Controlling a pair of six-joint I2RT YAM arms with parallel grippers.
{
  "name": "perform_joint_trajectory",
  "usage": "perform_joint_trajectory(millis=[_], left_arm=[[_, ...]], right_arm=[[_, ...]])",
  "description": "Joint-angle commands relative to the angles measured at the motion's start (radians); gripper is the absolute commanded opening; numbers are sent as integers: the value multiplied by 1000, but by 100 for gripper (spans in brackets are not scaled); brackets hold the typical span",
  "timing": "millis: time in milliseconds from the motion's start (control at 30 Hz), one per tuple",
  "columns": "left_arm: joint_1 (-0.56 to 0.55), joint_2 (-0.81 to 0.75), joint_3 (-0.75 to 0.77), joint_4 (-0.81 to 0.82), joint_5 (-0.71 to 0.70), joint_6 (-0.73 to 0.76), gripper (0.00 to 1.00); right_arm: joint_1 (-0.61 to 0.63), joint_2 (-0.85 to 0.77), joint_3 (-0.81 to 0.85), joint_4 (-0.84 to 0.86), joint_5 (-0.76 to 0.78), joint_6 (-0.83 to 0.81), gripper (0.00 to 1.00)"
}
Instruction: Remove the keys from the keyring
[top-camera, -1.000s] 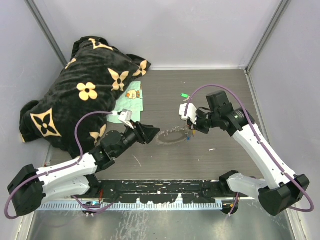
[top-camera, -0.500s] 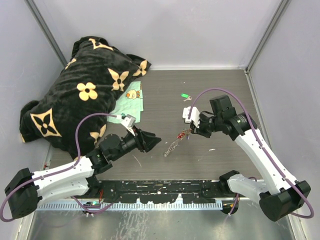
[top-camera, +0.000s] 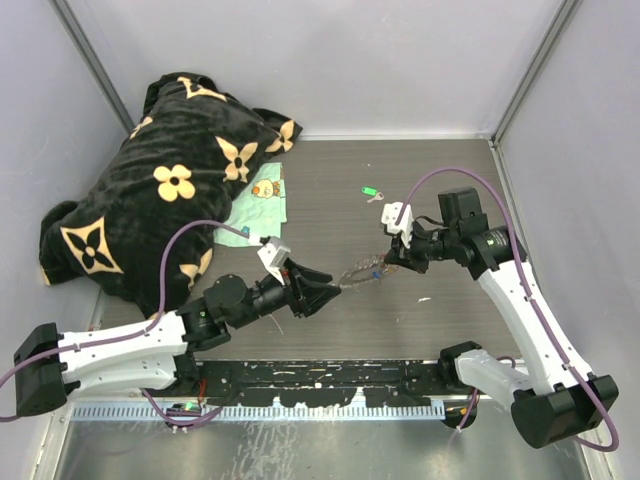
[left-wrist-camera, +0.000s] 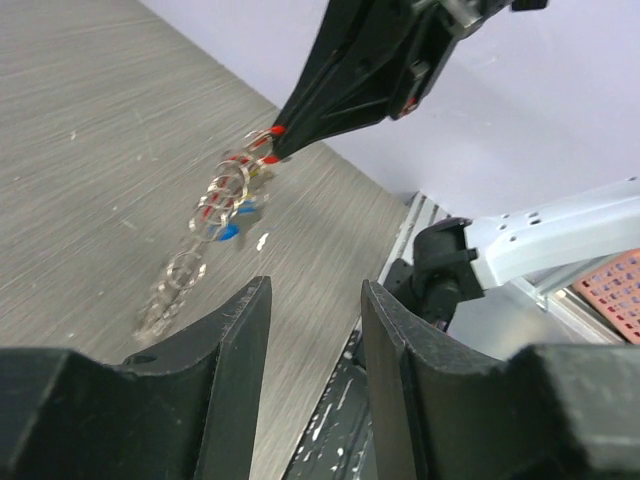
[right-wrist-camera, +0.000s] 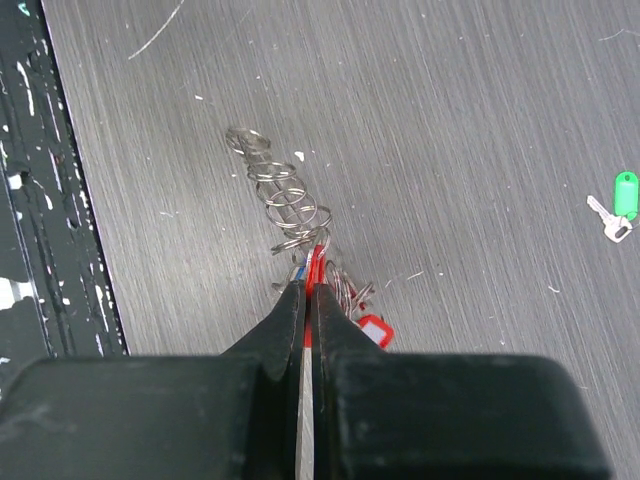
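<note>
My right hand (top-camera: 386, 268) pinches the keyring (top-camera: 358, 273) at centre frame, with the red- and blue-tagged keys (right-wrist-camera: 372, 330) bunched at its tips. My left hand (top-camera: 334, 290) is spread, just beside the chain's lower-left end. A green-tagged key (top-camera: 369, 191) lies apart on the upper bench (top-camera: 450, 180).

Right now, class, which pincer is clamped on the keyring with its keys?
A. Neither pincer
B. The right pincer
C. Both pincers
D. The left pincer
B: the right pincer is shut on the red-tagged end of the keyring, while the left pincer stands open, holding nothing.
</note>
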Motion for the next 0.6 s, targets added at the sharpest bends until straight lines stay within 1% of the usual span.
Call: perform_joint_trajectory(millis=[0, 100, 200, 267, 300, 400, 433, 500, 567], left_arm=[[-48, 43, 98, -4, -66, -8, 42], [-55, 110, 145, -55, -111, -39, 42], [-58, 166, 183, -65, -152, -75, 42], [-58, 204, 219, -70, -170, -102, 40], [-60, 221, 236, -80, -173, -112, 37], [-64, 260, 285, -123, -171, -121, 35], [-64, 264, 297, -138, -175, -110, 35], [-64, 250, 309, -172, -191, -44, 36], [-62, 206, 306, -204, -215, 63, 42]], right_arm=[[-23, -43, 20, 60, -101, 29, 1], [-31, -46, 20, 60, -115, 40, 1], [-35, -48, 23, 65, -116, 57, 1], [-39, -46, 27, 67, -117, 69, 1], [-39, -45, 27, 69, -116, 74, 1], [-41, -42, 28, 73, -112, 89, 1], [-40, -40, 29, 73, -109, 93, 1], [-41, -43, 35, 68, -109, 92, 1], [-40, -45, 48, 51, -112, 75, 1]])
